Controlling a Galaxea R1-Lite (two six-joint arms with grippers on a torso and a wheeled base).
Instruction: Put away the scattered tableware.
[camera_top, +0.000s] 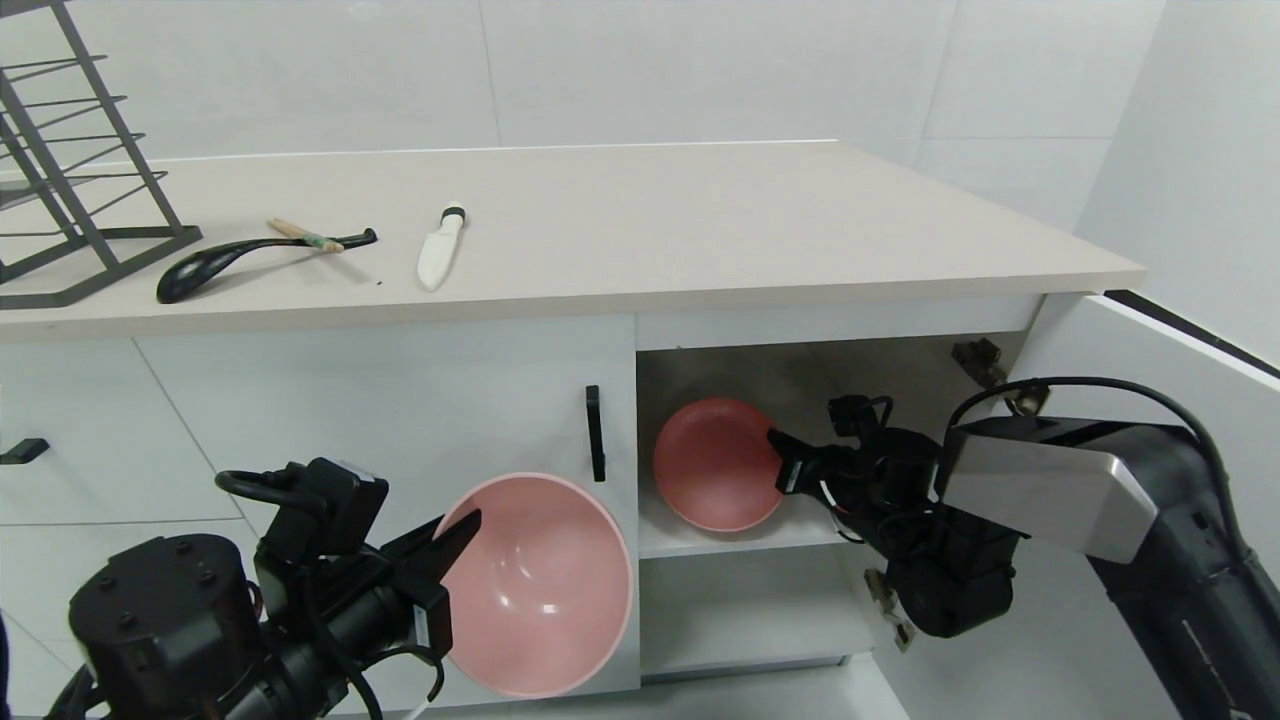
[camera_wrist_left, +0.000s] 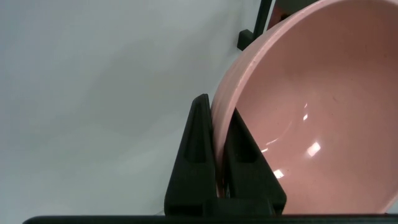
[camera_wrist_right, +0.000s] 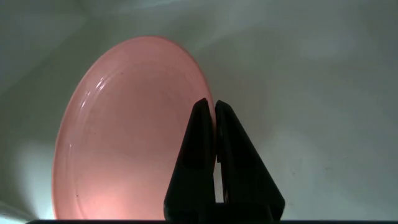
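cut edges and covered rims
the rack (camera_top: 70, 150) at ten o'clock runs off the head view's edge. the left gripper (camera_top: 460, 530) covers the bowl (camera_top: 545, 585) rim at ten o'clock, and the right gripper (camera_top: 780, 450) covers the plate (camera_top: 715, 465) rim at three o'clock. the sticks (camera_top: 305, 236) on the spoon (camera_top: 215, 262) are too small to count. the open door (camera_top: 1170, 350) at three o'clock is cut off too.

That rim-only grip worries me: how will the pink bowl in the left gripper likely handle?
The pink bowl looks stiff: it holds its round shape though the left gripper pinches only its rim. Its glossy inside suggests a slick surface, so it may slip or pivot between the jaws. On edge, it would probably roll.
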